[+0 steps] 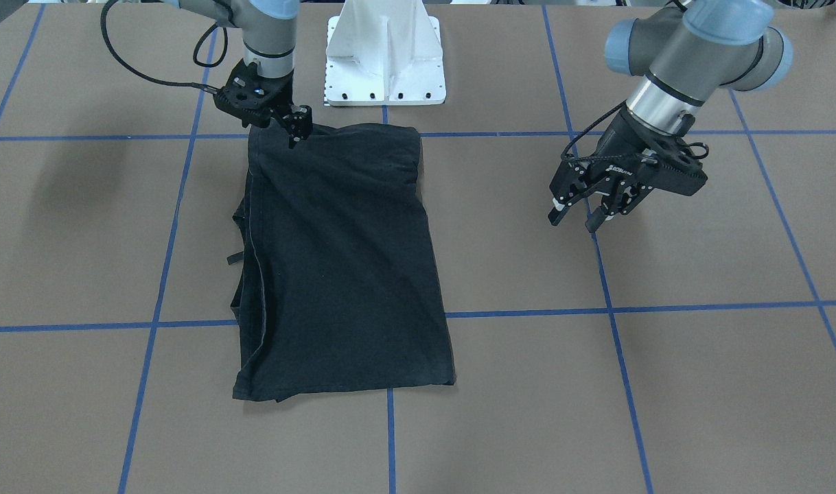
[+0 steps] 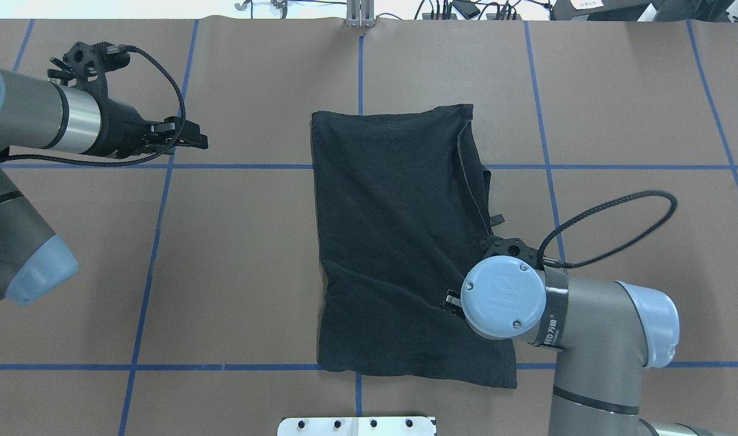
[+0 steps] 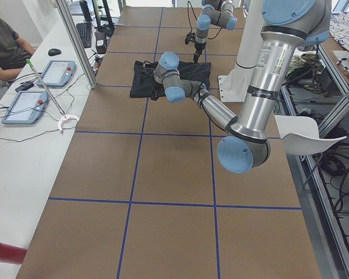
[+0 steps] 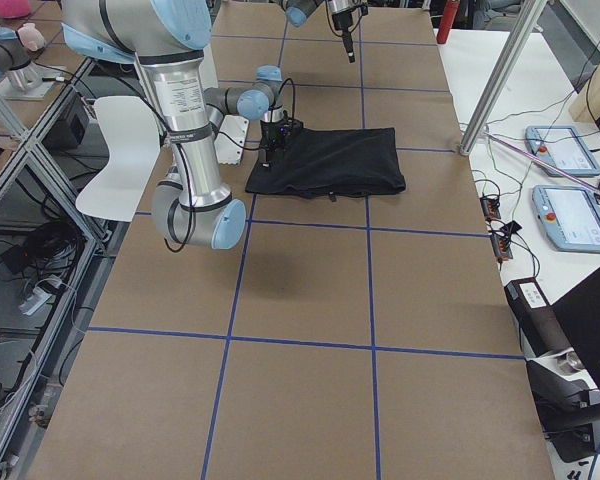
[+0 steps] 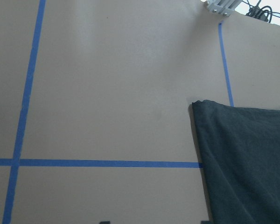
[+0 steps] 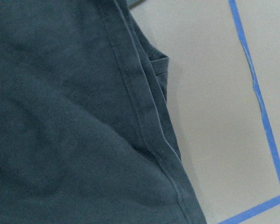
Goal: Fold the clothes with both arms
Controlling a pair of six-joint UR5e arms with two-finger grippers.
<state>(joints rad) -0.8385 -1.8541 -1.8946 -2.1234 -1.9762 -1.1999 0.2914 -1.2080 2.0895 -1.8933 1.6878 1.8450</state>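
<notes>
Lying folded into a rectangle mid-table, the black T-shirt (image 2: pixel 399 242) has its plain side up. White lettering on the left gripper (image 1: pixel 572 223) is too small to read. Its jaws stand apart over bare table (image 2: pixel 236 254), well left of the shirt. The right gripper (image 1: pixel 296 134) is at the shirt's edge nearest the base stand (image 1: pixel 384 62); I cannot tell whether its jaws clamp the cloth. Only the right wrist view shows the stitched hem (image 6: pixel 140 116) with layers stacked beside it.

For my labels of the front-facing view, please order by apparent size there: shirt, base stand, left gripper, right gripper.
Largest: shirt.
Next: base stand and left gripper look about alike, so no ranking between them.
Smallest: right gripper, though it is farther from the camera than the left one.
</notes>
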